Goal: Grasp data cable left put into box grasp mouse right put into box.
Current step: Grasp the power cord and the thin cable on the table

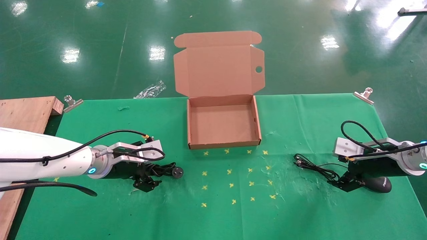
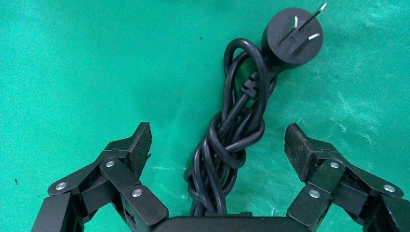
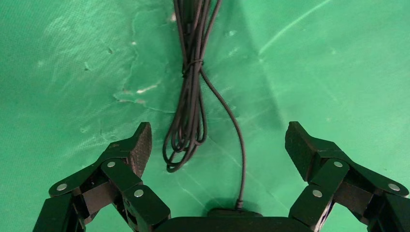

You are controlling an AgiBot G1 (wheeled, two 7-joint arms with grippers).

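Green cloth [image 1: 100, 213] covers the table, and the box [image 1: 223, 144] stands on it at 12 o'clock from the centre of the cloth, with the lid folded back and one round hole in the side flap. The inside of the box shows only bare cardboard.

At 9 o'clock of the cloth the left gripper [image 1: 146, 181] is low over the power cord [image 1: 163, 170]. In the left wrist view its fingers [image 2: 140, 142] are spread wide on both sides of the twisted bundle [image 2: 227, 140] and do not touch it. The round plug [image 1: 177, 172] lies past the fingertips, toward the centre of the cloth, with metal prongs visible.

At 3 o'clock the right gripper [image 1: 347, 184] is low over the mouse [image 1: 378, 184]. Its fingers [image 3: 140, 145] are also spread wide, on both sides of the thin wire [image 3: 191, 111], without contact. The wire lies in a loose bundle toward the centre of the cloth.

Small yellow crosses [image 1: 233, 176] mark the cloth at 6 o'clock from the box.
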